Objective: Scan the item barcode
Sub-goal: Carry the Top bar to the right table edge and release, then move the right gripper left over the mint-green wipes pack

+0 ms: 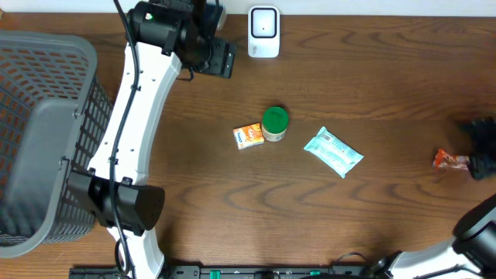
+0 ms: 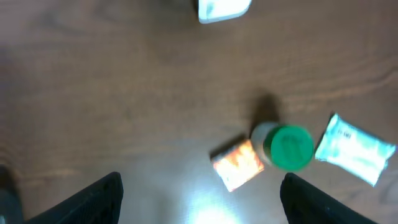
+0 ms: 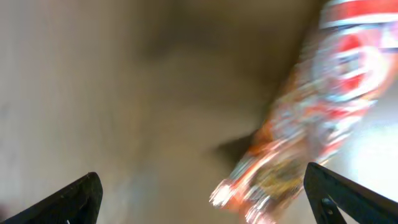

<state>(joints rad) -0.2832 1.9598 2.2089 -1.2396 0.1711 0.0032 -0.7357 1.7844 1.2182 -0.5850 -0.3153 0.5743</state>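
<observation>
A red-orange snack packet point(image 1: 451, 160) lies on the table at the far right. Just right of it is my right gripper point(image 1: 480, 149). In the right wrist view the packet point(image 3: 311, 118) is blurred, and its lower end reaches between the wide-apart fingers of the open right gripper point(image 3: 205, 202), nearer the right one. The white scanner point(image 1: 263, 32) stands at the back edge. My left gripper point(image 1: 219, 57) hovers just left of it. The left gripper point(image 2: 199, 205) is open with nothing between its fingers, and the scanner point(image 2: 224, 7) shows at the top of its view.
Mid-table lie a small orange packet point(image 1: 249, 136), a green-lidded jar point(image 1: 274, 123) touching it, and a light blue packet point(image 1: 333, 152). All three show in the left wrist view: the orange packet point(image 2: 237, 163), the jar point(image 2: 287, 147), the blue packet point(image 2: 354, 149). A grey basket point(image 1: 46, 139) fills the left side.
</observation>
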